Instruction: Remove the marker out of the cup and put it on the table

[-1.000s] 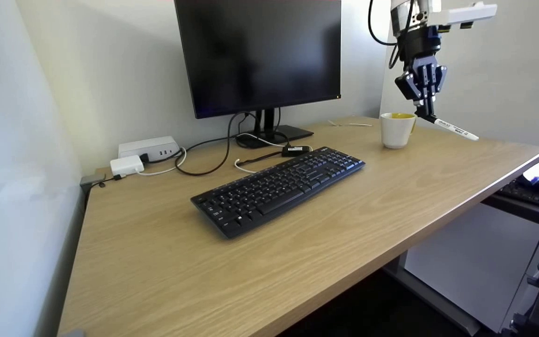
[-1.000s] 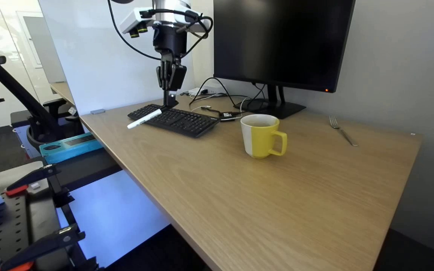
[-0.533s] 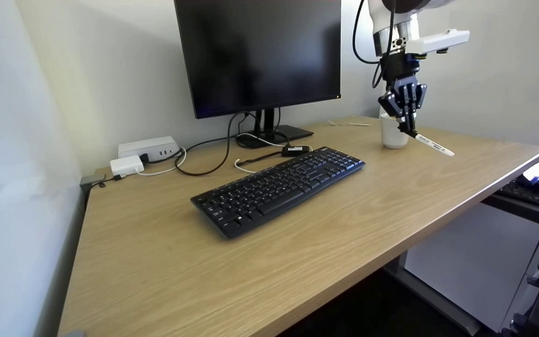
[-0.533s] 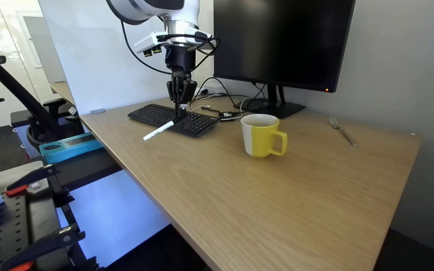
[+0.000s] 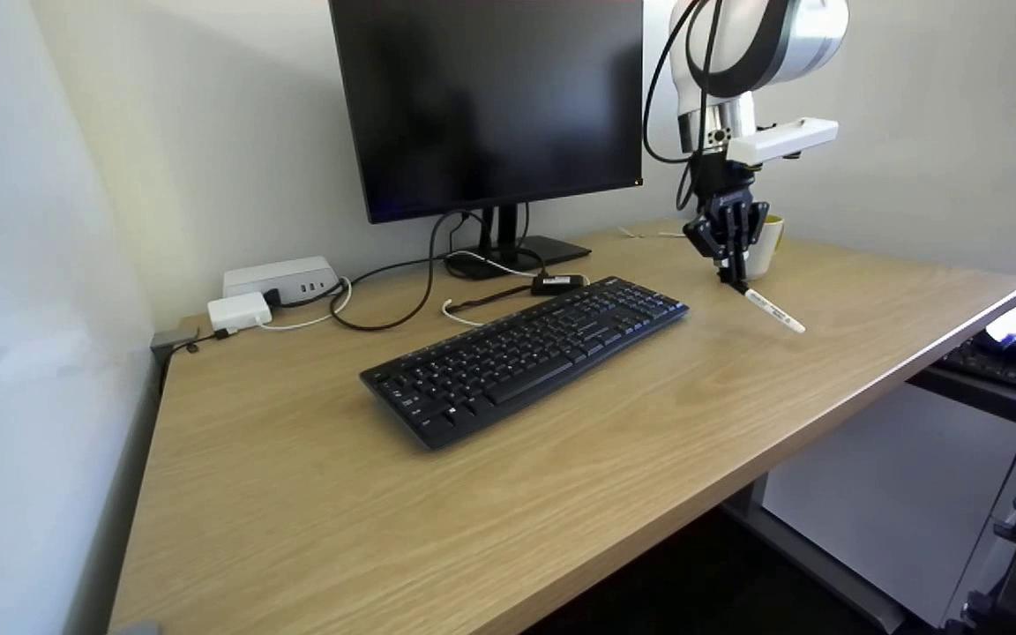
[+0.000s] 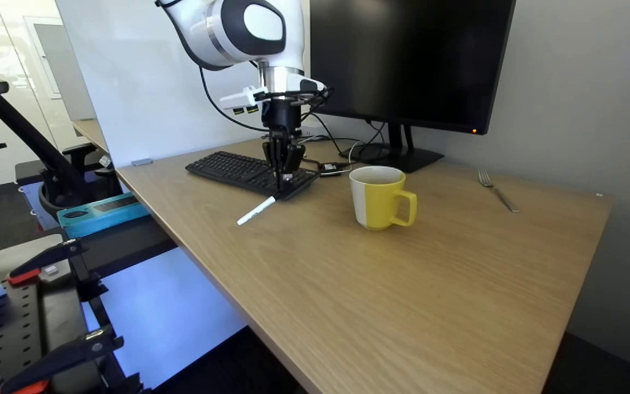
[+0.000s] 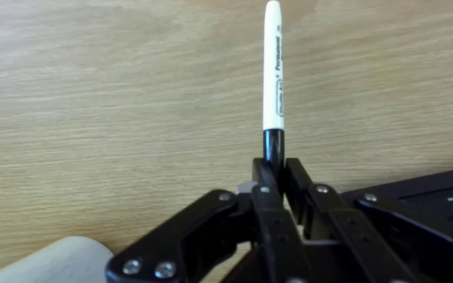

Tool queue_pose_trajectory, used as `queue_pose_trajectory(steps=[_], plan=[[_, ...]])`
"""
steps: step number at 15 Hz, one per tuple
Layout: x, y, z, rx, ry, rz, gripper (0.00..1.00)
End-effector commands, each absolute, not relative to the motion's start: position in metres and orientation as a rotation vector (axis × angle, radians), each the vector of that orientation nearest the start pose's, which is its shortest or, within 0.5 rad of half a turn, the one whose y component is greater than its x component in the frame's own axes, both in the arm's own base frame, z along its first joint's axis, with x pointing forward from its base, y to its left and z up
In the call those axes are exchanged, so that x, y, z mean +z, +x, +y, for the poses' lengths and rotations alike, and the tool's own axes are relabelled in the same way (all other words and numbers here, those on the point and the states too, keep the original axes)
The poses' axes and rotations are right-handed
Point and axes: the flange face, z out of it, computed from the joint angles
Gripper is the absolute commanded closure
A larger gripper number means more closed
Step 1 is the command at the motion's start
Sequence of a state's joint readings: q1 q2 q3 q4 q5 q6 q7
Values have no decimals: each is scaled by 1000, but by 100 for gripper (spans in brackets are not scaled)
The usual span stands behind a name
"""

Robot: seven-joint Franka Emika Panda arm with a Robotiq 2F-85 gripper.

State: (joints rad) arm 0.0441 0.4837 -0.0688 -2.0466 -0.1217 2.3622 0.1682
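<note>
The marker [image 7: 273, 74] reads "Shuttle Art" and "Permanent".

The roomiest way in I can see is on the side of the cup [image 6: 376, 201] away from the keyboard [image 5: 526, 362]: bare table [image 6: 446, 295] running to the front edge, and open air above the cup's rim. Off its handle side a fork [image 6: 499, 193] lies low and flat. On the cup's keyboard side the gripper [image 7: 277, 167] blocks the passage, its marker [image 7: 273, 67] poking out toward the front edge, though a strip of table is open beside the cup. Behind the cup, over toward the keyboard, the monitor [image 6: 408, 65] stands tall.
</note>
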Motion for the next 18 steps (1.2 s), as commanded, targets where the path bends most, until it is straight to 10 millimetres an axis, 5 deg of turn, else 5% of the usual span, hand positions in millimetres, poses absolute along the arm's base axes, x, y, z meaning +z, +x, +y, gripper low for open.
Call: queue_pose_trajectory(steps=[1, 5, 6, 13, 15, 18], plan=[[163, 597, -30, 262, -3256, 181, 96], [149, 609, -40, 278, -3255, 215, 96], [149, 610, -40, 277, -3256, 215, 61], [164, 615, -40, 225, -3260, 228, 20], [185, 614, -43, 176, -3245, 253, 6], [226, 612, -46, 104, -3226, 282, 0]])
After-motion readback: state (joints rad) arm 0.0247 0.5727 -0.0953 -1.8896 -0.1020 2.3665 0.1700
